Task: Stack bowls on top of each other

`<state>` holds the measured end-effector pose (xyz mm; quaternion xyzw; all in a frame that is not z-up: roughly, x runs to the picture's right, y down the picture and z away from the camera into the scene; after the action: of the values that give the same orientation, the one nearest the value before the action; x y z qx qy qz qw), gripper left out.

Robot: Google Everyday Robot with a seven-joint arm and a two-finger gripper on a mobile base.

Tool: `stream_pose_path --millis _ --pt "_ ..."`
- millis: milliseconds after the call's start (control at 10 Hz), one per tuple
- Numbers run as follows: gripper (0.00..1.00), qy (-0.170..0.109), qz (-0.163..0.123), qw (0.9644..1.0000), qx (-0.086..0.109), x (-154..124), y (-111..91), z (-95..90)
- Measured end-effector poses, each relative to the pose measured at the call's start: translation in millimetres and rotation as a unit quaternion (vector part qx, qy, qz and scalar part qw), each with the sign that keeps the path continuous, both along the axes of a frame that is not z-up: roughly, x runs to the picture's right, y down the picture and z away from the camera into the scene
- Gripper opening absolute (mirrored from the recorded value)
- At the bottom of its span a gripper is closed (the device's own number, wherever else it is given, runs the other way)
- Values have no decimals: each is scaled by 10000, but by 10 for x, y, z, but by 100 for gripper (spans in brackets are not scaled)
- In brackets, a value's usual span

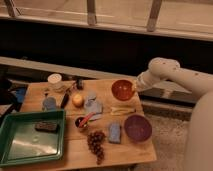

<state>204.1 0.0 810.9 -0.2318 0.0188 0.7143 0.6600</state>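
Note:
The glossy orange-brown bowl (122, 90) is at the back right of the wooden table (70, 150), tilted so that its inside faces the camera. My gripper (135, 88) is at the bowl's right rim and appears shut on it, holding it well above the tabletop. The wider dark purple-maroon bowl (137, 127) sits on the table at the front right, below and a little right of the orange-brown bowl, apart from it. My white arm (170, 72) reaches in from the right.
A green tray (20, 145) holding a dark block (45, 126) is at the front left. Grapes (95, 142), a blue sponge (115, 133), a small dark cup with a red utensil (81, 122), an orange fruit (77, 100) and a white cup (54, 80) lie across the table.

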Motion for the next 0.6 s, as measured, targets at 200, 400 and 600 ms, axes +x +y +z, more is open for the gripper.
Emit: stream_pose_path --millis 200,400,600 --pt "0 -232 -335 9992 -20 179 180 -415" --pt "0 -432 -506 9975 -219 437 455 -710" --pt "0 -438 -601 9939 -817 837 1020 -1012"
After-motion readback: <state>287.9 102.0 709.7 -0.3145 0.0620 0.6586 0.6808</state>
